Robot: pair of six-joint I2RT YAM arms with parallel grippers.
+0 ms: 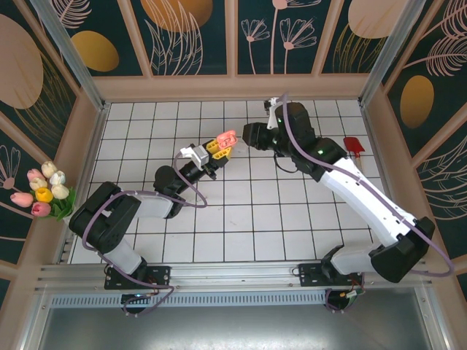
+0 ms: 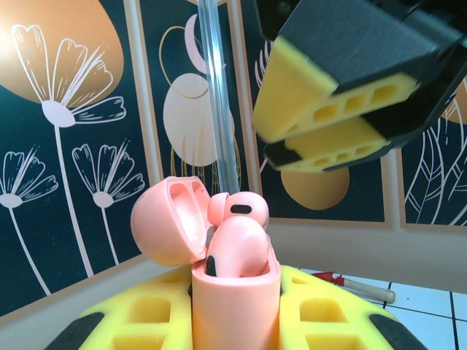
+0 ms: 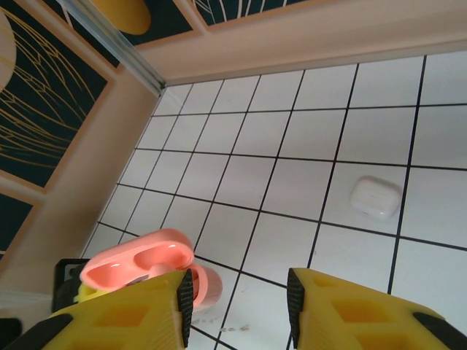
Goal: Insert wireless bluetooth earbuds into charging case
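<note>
Spanning wall to wall, the white tiled table (image 1: pixel 292 219) leaves open tiles around both arms. The left gripper (image 1: pixel 216 151) is clamped on the open salmon-pink case (image 1: pixel 226 137), and the right gripper (image 1: pixel 244 135) sits just beside it with fingers apart. The left wrist view adds two salmon-pink earbuds (image 2: pixel 237 251) seated inside, and the right wrist view a white case (image 3: pixel 375 197) on the tiles beyond the right fingers.

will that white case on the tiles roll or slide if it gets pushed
The white case lies flat on its broad side, so it likely slides rather than rolls. Its smooth rounded shell on the glossy tiles looks slippery; an off-centre push may spin it.
</note>
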